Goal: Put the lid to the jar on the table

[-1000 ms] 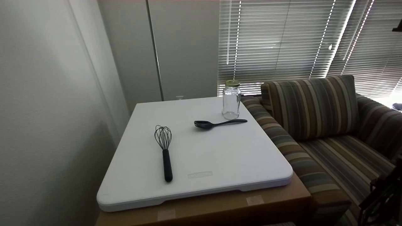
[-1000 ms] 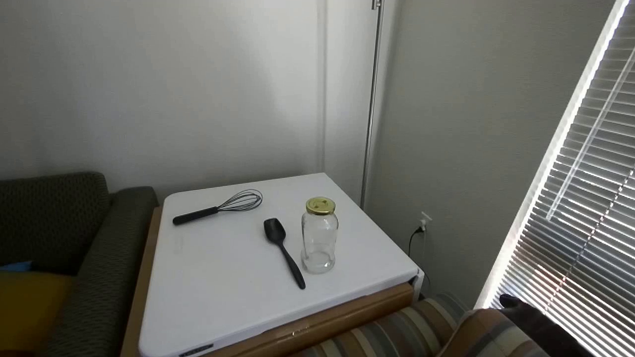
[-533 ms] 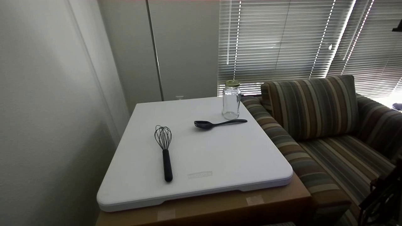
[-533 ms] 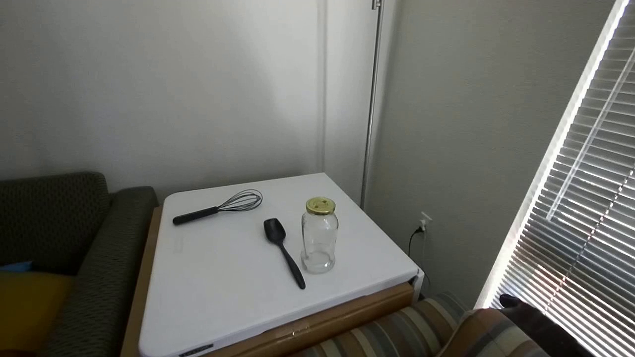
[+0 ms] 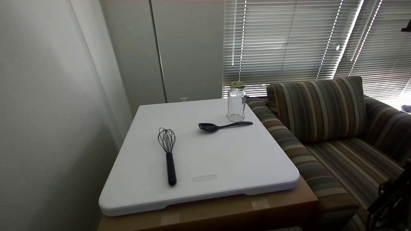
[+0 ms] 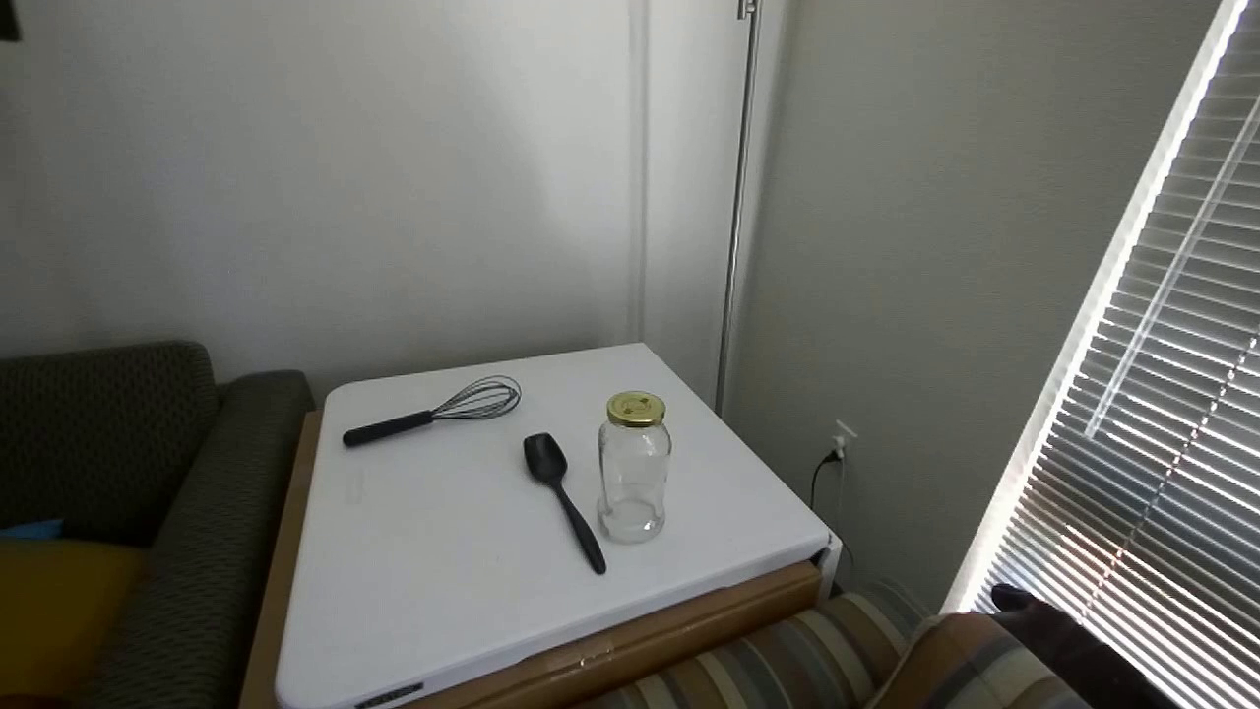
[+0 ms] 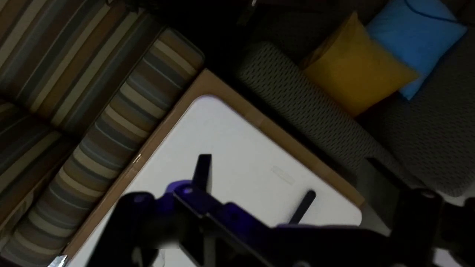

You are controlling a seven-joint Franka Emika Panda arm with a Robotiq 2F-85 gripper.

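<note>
The clear glass jar (image 5: 236,104) stands upright on the white table (image 5: 221,157), near its far right edge. It also shows in an exterior view (image 6: 633,483). The gold-yellow lid (image 6: 636,409) sits on the jar's mouth, level, and also shows in an exterior view (image 5: 237,85). My gripper (image 7: 291,161) is open and empty in the wrist view, its two fingers wide apart, high above the table. The jar and lid cannot be made out in the wrist view, where the gripper's body covers the lower part.
A black spoon (image 5: 210,127) lies beside the jar's base. A black whisk (image 6: 389,427) lies farther off; its handle shows in the wrist view (image 7: 303,205). A striped couch (image 5: 334,160) and a dark couch (image 7: 297,96) with yellow pillow (image 7: 360,70) border the table.
A small dark shape has appeared at the upper left corner of an exterior view. The jar, lid, spoon and whisk have not moved.
</note>
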